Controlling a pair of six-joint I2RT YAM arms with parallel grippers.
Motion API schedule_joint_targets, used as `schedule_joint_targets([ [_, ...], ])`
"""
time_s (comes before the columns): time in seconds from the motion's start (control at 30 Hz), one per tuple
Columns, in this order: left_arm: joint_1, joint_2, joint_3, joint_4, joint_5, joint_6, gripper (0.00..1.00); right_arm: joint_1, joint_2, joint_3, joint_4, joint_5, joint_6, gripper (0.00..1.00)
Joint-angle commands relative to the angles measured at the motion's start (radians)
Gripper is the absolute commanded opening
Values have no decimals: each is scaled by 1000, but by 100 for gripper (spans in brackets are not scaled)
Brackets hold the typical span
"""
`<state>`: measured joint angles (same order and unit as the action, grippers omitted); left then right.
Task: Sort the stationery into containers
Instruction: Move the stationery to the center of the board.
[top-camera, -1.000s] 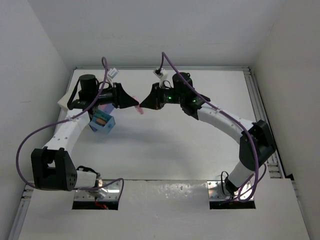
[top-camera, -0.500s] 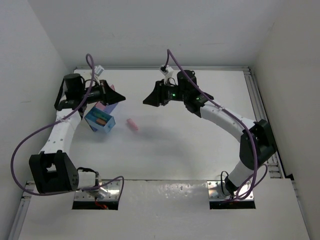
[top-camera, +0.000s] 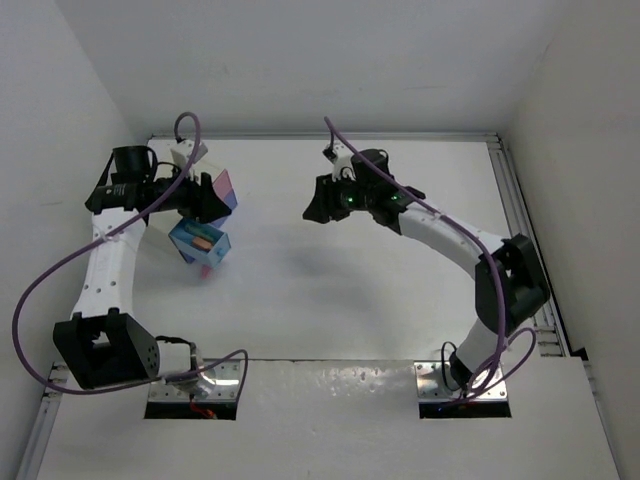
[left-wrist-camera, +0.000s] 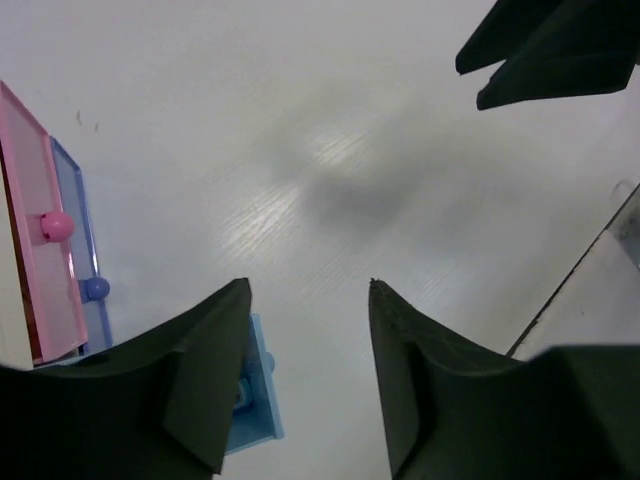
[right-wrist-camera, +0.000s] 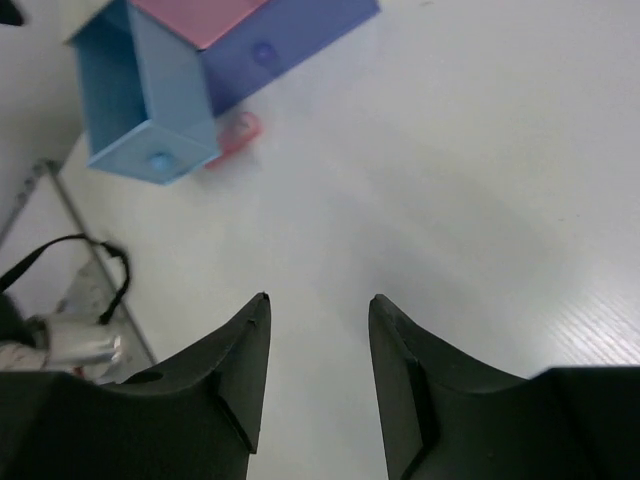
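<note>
A short pink marker piece (right-wrist-camera: 238, 132) lies on the table against the open light-blue container (right-wrist-camera: 140, 90). In the top view that container (top-camera: 200, 245) holds an orange piece (top-camera: 203, 240). Beside it stand the pink container (left-wrist-camera: 40, 230) and a purple-blue one (left-wrist-camera: 85, 270). My left gripper (top-camera: 212, 203) hovers over these boxes, open with nothing between its fingers (left-wrist-camera: 310, 290). Out over the middle of the table my right gripper (top-camera: 311, 211) is also open and empty (right-wrist-camera: 318, 300).
White walls close in the table on three sides. A metal rail (top-camera: 515, 200) runs along the right edge. Purple cables loop off both arms. In the left wrist view, the right gripper's fingers (left-wrist-camera: 550, 50) show at the top right.
The grippers met over the pink piece, then drew apart. The piece dropped to the table and now lies against the light-blue container. The left arm swung back left.
</note>
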<state>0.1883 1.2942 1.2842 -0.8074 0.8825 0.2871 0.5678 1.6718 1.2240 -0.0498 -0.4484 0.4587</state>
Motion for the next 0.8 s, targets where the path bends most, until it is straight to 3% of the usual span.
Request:
schedule_joint_targets([
  [0.0, -4, -47, 9, 35, -97, 15, 59, 52, 60, 91, -93, 216, -40, 44],
  [0.1, 16, -76, -22, 100, -125, -54, 68, 142, 136, 158, -151, 313, -10, 46],
  [0.2, 16, -65, 18, -23, -148, 76, 65, 155, 173, 180, -159, 306, 53, 46],
  [0.33, 205, -186, -57, 3, -113, 87, 45, 153, 143, 91, -69, 298, 40, 41],
  [0.4, 240, -214, -95, -38, -138, 113, 36, 149, 126, 72, -62, 297, 32, 33],
  [0.5, 283, -205, -94, -175, -200, 227, 12, 147, 118, 55, -65, 277, 28, 26],
  [0.67, 451, -185, -137, -363, -195, 466, 2, 141, 112, 52, -71, 269, 24, 25],
  [0.77, 534, -161, -143, -400, -163, 567, 10, 138, 112, 48, -68, 270, 24, 25],
])
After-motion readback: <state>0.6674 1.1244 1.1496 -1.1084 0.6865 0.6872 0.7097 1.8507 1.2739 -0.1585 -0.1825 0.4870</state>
